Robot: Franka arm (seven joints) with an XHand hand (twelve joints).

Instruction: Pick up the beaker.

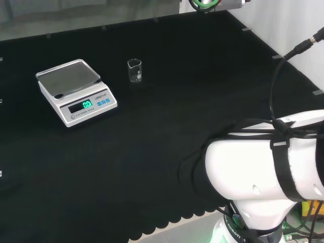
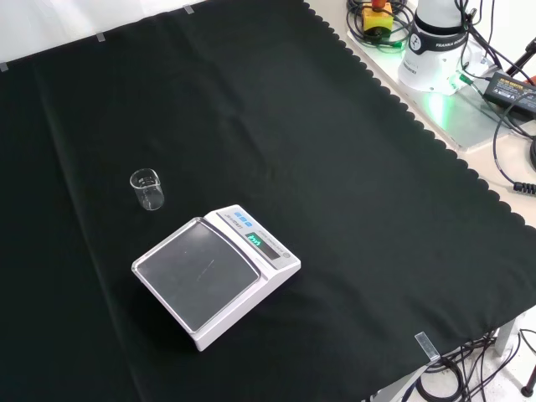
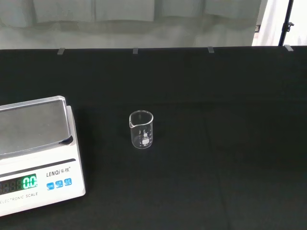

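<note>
Wrist view: scale [image 3: 36, 153] cut off at left frame edge, display partly lost. Beaker [image 3: 141, 130] contents undeterminable; markings too small. Head view: arm link [image 1: 263, 167] cut at right and bottom edges.

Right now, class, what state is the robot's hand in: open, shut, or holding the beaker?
Hand: cannot be told. The beaker stands alone on the cloth beside the scale, with nothing gripping it.

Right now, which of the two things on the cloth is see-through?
The beaker: small, upright, clear glass, standing on the cloth beside the scale without touching it. The scale is opaque white with a grey metal pan.
</note>
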